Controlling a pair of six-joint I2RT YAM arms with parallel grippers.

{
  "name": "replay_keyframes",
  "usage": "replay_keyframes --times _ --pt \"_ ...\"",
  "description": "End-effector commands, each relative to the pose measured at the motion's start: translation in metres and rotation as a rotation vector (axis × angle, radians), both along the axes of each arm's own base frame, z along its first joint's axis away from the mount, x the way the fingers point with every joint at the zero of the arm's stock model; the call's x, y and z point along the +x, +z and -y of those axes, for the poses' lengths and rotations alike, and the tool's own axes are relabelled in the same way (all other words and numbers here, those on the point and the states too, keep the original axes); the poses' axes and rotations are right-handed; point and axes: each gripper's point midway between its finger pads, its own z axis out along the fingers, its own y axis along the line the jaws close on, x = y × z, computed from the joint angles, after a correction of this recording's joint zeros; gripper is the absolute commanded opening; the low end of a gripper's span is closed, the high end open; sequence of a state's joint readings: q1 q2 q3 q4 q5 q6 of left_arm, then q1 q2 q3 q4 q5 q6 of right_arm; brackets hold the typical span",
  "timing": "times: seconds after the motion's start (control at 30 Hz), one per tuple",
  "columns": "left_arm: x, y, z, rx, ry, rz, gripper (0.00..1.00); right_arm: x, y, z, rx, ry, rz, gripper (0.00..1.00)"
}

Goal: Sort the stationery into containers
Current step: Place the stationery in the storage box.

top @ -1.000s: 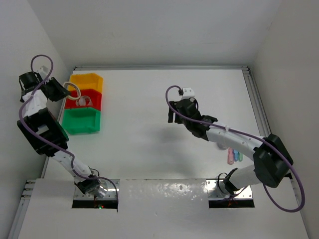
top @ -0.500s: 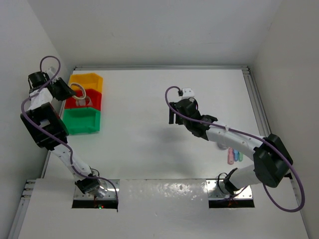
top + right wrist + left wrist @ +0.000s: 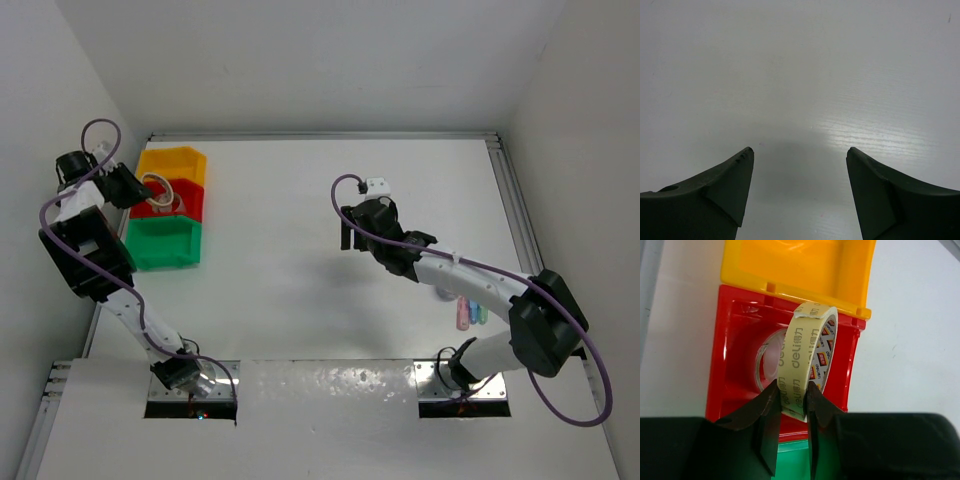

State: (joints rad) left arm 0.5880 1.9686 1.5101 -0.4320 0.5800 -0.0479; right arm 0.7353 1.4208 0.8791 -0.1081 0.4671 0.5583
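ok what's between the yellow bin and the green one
The red bin, seen from the top view; the left gripper holds a tape roll over it.

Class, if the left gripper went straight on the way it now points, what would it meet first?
The left gripper holds a beige tape roll, which would probably meet the clear roll in the red bin first; depth unclear.

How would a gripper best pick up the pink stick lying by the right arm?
Pinch the pink stick across its narrow middle, coming straight down from above: it lies flat, close beside a blue stick, so one finger would probably have to wedge between them.
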Motion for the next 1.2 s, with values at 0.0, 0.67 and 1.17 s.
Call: replay_keyframes --times 0.0,0.67,1.17 --pt "0.002 -0.004 0.011 0.014 -0.09 0.02 0.1 0.005 0.016 -0.001 0.018 -0.003 0.043 0.74" --pt "0.017 0.06 -0.014 0.209 -0.045 0.076 0.65 0.0 0.03 0.02 -0.027 -0.05 0.043 0.74" --pt "0.013 0.124 0.008 0.328 -0.06 0.144 0.63 -0.055 -0.003 0.207 0.06 -0.693 -0.18 0.83"
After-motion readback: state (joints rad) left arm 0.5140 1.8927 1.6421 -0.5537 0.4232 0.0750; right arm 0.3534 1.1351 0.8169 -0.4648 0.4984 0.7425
